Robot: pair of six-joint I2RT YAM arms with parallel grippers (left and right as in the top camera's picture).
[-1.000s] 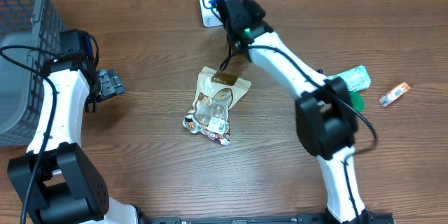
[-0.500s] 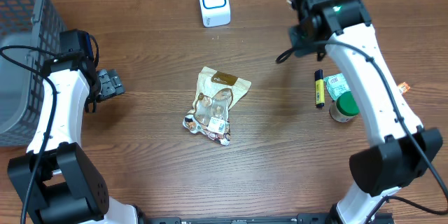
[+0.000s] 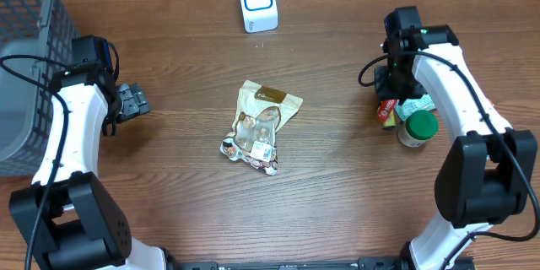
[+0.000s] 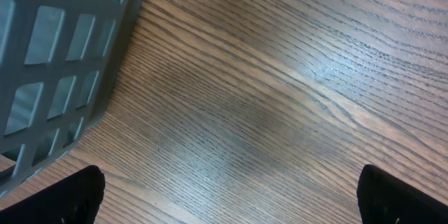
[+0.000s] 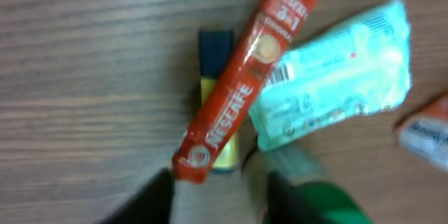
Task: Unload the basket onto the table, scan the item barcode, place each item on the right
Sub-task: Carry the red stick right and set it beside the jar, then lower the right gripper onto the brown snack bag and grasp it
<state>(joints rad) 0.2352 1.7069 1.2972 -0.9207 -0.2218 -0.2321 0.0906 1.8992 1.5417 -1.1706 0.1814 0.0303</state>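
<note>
The red Nescafe stick (image 5: 241, 84) lies slanted across a yellow and dark-blue tube (image 5: 215, 45) and against a mint-green packet (image 5: 336, 84) at the table's right side. My right gripper (image 5: 218, 196) hovers just over the stick's lower end, jaws apart, nothing pinched between them; from overhead it (image 3: 393, 84) stands above the pile. The white and blue scanner (image 3: 257, 2) stands at the back centre. My left gripper (image 3: 135, 101) is open over bare wood beside the basket, its fingertips (image 4: 70, 196) wide apart.
A green-lidded jar (image 3: 418, 126) stands right beside the pile. A small white and orange sachet (image 5: 423, 133) lies further right. A beige snack pouch (image 3: 260, 126) lies mid-table. A grey mesh basket (image 3: 25, 59) fills the left edge.
My right arm swung from the scanner back to the right side with the red stick. Its jaws were shut and now stand apart, the stick resting on the pile. The left arm stayed still.
</note>
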